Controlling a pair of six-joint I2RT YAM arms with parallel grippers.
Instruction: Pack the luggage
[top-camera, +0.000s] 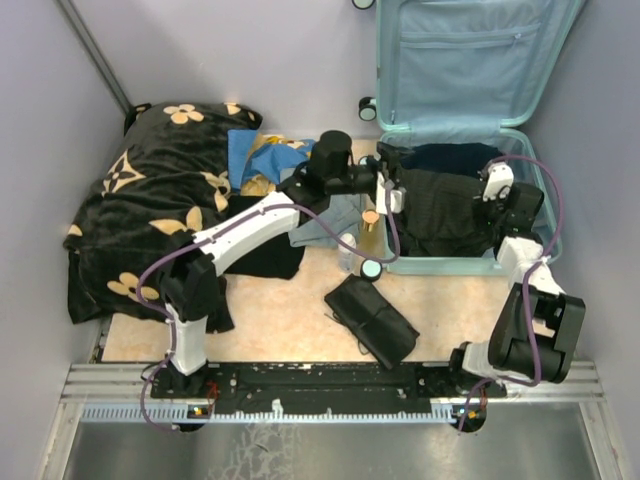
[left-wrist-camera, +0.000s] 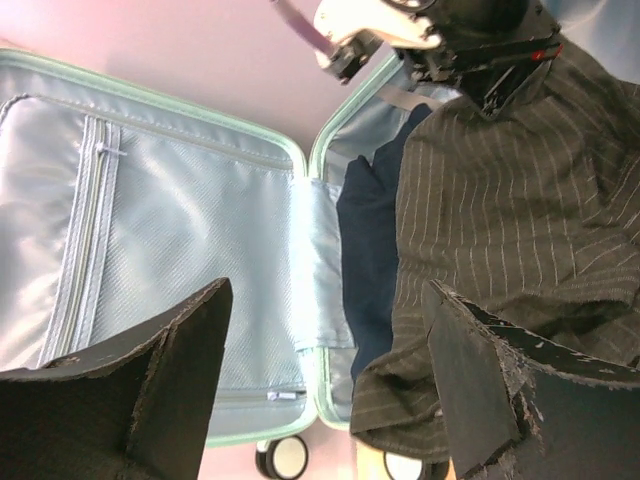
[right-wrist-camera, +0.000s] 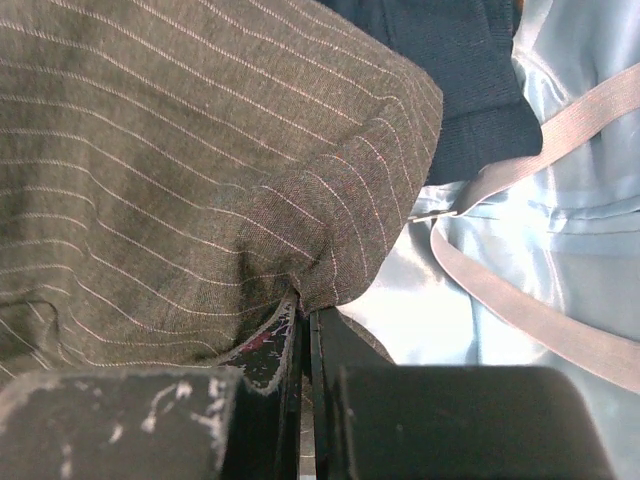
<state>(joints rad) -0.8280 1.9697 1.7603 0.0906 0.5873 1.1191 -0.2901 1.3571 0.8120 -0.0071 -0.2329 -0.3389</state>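
Observation:
The luggage (top-camera: 455, 265) lies open at the back right, its lid (top-camera: 470, 60) leaning on the wall. A dark pinstriped garment (top-camera: 445, 210) lies in the lower half on top of a navy garment (top-camera: 455, 158). My left gripper (top-camera: 392, 190) hovers at the case's left edge, open and empty. In the left wrist view the left gripper (left-wrist-camera: 328, 288) frames the hinge between the lining (left-wrist-camera: 180, 220) and the pinstriped garment (left-wrist-camera: 500, 220). My right gripper (right-wrist-camera: 305, 315) is shut, pinching a fold of the pinstriped garment (right-wrist-camera: 180, 150) beside the navy garment (right-wrist-camera: 460, 80).
A black blanket with tan flowers (top-camera: 160, 210) fills the left side, with a blue cloth (top-camera: 250, 155) at its right side. A grey-blue garment (top-camera: 325, 225) and small bottles (top-camera: 370, 240) sit by the case's left wall. A folded black pouch (top-camera: 372, 318) lies in front. A grey strap (right-wrist-camera: 520, 320) crosses the lining.

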